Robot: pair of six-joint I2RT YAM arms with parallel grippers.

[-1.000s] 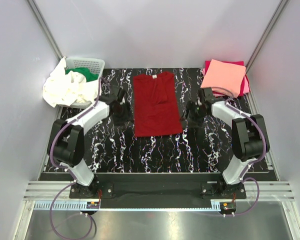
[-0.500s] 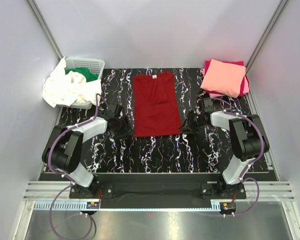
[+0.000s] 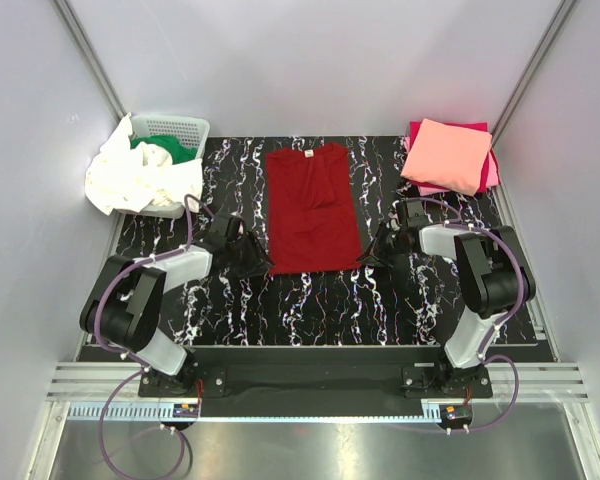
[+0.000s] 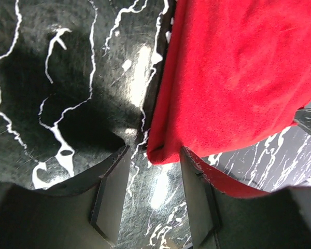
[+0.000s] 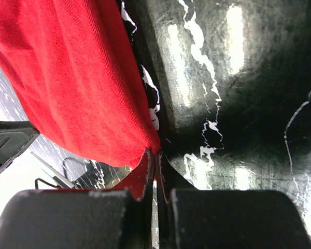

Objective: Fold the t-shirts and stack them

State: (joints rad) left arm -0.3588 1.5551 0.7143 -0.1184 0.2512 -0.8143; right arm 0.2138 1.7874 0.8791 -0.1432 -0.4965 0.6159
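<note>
Glossy black marble-look table (image 3: 310,300) with white veins, boxed in by plain grey walls (image 3: 310,60). Tiny collar label (image 3: 306,154) on the red shirt (image 3: 313,215), too small to read. Jaws of the left gripper (image 4: 153,176) apart, one shirt corner right between them. Other corner pinched tight in the right gripper (image 5: 155,168). Rest of shirt flat, stretching away ahead of both.

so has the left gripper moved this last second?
Yes. The left gripper slid toward the near edge, from beside the dark red shirt's lower left part to its near-left corner.
</note>
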